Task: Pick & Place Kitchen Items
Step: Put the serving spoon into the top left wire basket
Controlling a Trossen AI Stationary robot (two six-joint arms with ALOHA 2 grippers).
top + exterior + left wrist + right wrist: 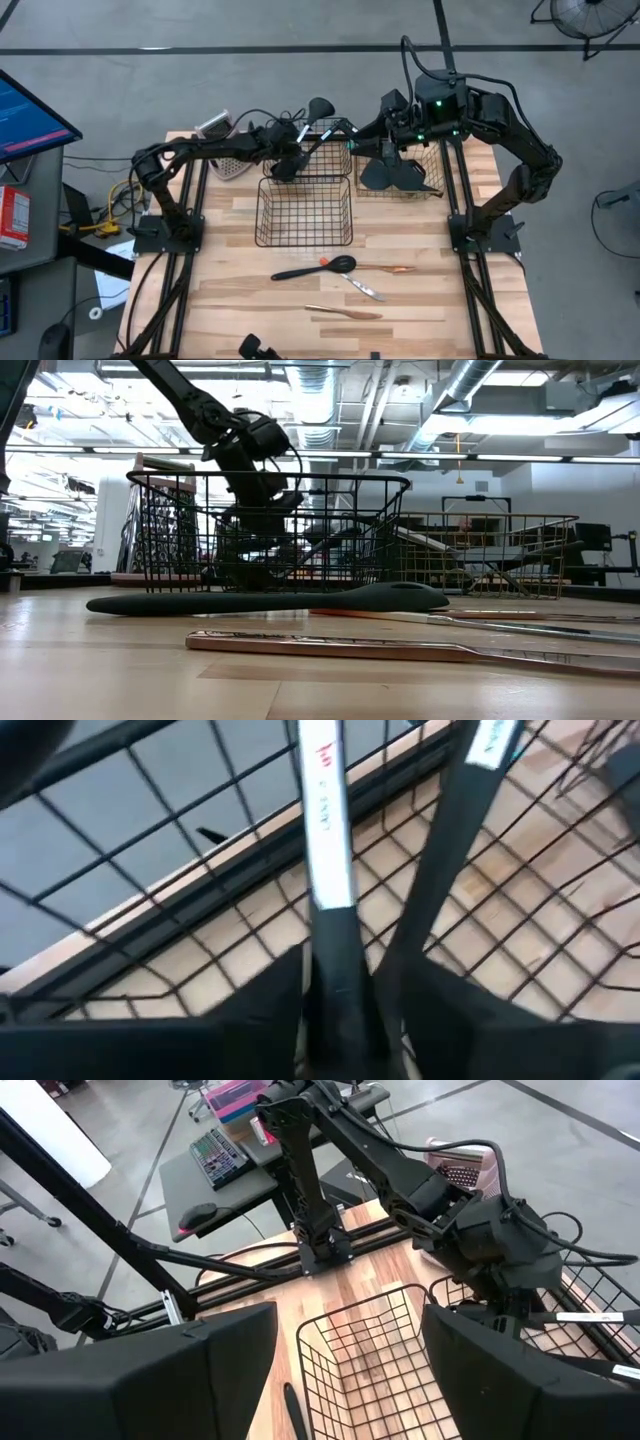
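My left gripper (290, 152) is closing on the handle of a black long-handled utensil (328, 870) over the far black wire basket (330, 145). A second black handle (470, 810) with a white label lies beside it in that basket. A black ladle head (320, 105) sticks out past the basket's far rim. My right gripper (350, 1370) is partly open and empty above the copper wire basket (425, 180), which holds black spatulas (385, 175). A black spoon (315, 268) and thin copper-handled pieces (345, 312) lie flat on the table near the front. My left gripper has the utensil's black handle (335, 945) between its two fingers, just below the white label. The fingers lie across the handle. The handle runs on past the fingers over the basket's wire wall. Its far end is out of the wrist view.
An empty black wire basket (305, 210) stands in the middle of the table, in front of the far one. A pink-topped metal grater (218, 126) stands at the far left corner. A silver piece (365, 290) and another copper-handled piece (395, 268) lie beside the spoon.
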